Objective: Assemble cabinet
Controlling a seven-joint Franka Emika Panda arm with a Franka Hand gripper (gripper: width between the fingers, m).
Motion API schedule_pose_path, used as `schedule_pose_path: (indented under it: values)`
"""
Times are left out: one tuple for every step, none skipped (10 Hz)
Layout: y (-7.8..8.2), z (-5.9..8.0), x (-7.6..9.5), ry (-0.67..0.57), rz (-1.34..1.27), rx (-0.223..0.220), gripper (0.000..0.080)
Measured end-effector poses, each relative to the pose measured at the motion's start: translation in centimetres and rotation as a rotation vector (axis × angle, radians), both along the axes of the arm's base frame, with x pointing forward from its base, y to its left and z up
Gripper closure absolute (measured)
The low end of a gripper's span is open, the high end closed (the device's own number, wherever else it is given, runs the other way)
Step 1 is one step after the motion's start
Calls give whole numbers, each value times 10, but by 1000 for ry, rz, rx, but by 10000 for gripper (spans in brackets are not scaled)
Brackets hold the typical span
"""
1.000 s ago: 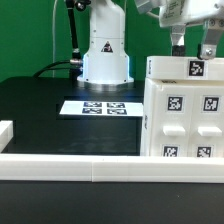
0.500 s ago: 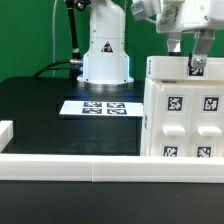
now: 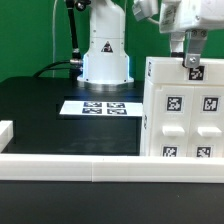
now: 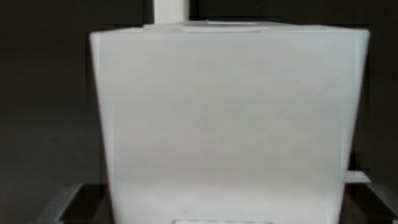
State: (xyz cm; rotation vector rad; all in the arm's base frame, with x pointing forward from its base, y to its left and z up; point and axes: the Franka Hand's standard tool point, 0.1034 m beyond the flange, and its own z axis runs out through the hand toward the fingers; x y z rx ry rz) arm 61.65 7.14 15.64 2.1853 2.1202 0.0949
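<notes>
Rail [image 3: 75, 167] runs nearest along the table's [image 3: 40, 105] front edge. Cabinet [image 3: 182, 110] stands upright just behind it, on the exterior view's right. My gripper [image 3: 192, 58] hangs at its top edge; whether my fingers are spread, I cannot tell. Marker board [image 3: 98, 107] lies farther back.

Even bright light; blurry wrist view

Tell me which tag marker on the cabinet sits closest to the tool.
The top marker, alone above the four-tag grid on the cabinet, right below the tool.
</notes>
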Motion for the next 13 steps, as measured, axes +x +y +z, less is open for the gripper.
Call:
schedule_pose_path:
  values:
    - [0,0,0,-2,-86,10,236]
    - [0,0,0,-5,-222,27,236]
    - [0,1,0,-8,-315,37,236]
    - [1,1,0,-9,-392,48,235]
    - [1,1,0,-13,-513,62,235]
    - [2,1,-2,-23,-661,88,235]
    - [3,-1,-6,-17,-808,114,235]
    - [4,-2,-8,-9,-964,139,235]
    - [6,-2,-8,-12,-1120,165,235]
    - [8,-2,-8,-19,-1249,186,235]
    - [11,-2,-8,-21,-1346,200,235]
    - [13,-1,-8,-21,-1463,214,235]
    - [13,-1,-8,-21,-1538,224,235]
